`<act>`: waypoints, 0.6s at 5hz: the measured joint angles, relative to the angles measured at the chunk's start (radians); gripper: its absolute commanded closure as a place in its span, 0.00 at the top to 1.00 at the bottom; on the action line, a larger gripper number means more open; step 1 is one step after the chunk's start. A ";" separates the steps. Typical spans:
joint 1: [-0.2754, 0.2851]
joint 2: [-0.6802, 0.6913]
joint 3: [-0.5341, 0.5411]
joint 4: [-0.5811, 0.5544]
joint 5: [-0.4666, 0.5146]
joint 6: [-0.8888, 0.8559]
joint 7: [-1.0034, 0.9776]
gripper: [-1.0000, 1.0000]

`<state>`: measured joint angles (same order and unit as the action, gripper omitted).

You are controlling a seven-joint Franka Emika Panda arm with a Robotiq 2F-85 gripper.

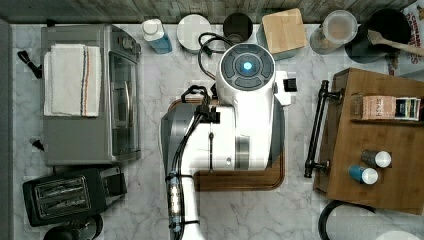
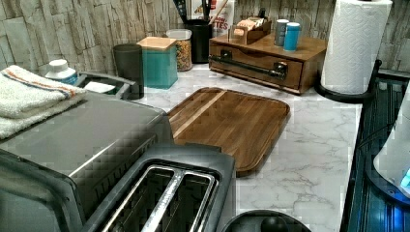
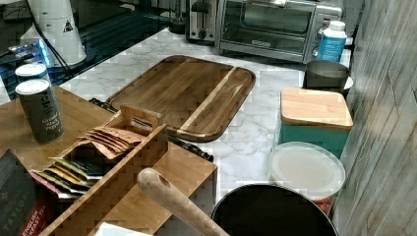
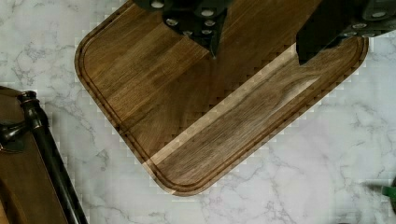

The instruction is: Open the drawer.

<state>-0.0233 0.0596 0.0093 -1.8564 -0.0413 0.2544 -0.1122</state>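
The drawer (image 2: 251,62) is the wooden front of a low countertop cabinet (image 1: 380,145), and it looks shut flush in the left view. Its long black bar handle (image 1: 316,131) runs along the cabinet's side facing the arm; the handle (image 4: 52,156) also shows in the wrist view, as does a short stretch of it (image 3: 193,148) in the right view. My gripper (image 4: 258,57) hangs open above the wooden cutting board (image 4: 205,112), with nothing between its fingers (image 4: 201,23). It is well apart from the handle. In the top view the white arm (image 1: 235,125) covers the board.
On the cabinet stand two small canisters (image 1: 376,159) and a tea box (image 3: 98,157). A toaster oven (image 1: 85,95) and toaster (image 1: 65,192) sit at the top view's left. Jars and a teal box (image 2: 159,60) line the back wall. A paper towel roll (image 2: 353,43) stands beside the cabinet.
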 measured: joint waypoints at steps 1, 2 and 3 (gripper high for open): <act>-0.002 0.001 0.002 -0.004 0.000 0.011 0.000 1.00; -0.002 0.006 -0.002 -0.006 0.000 0.011 0.000 1.00; 0.000 0.014 -0.006 -0.007 0.000 0.010 0.000 1.00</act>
<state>-0.0233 0.0733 0.0035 -1.8633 -0.0415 0.2639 -0.1123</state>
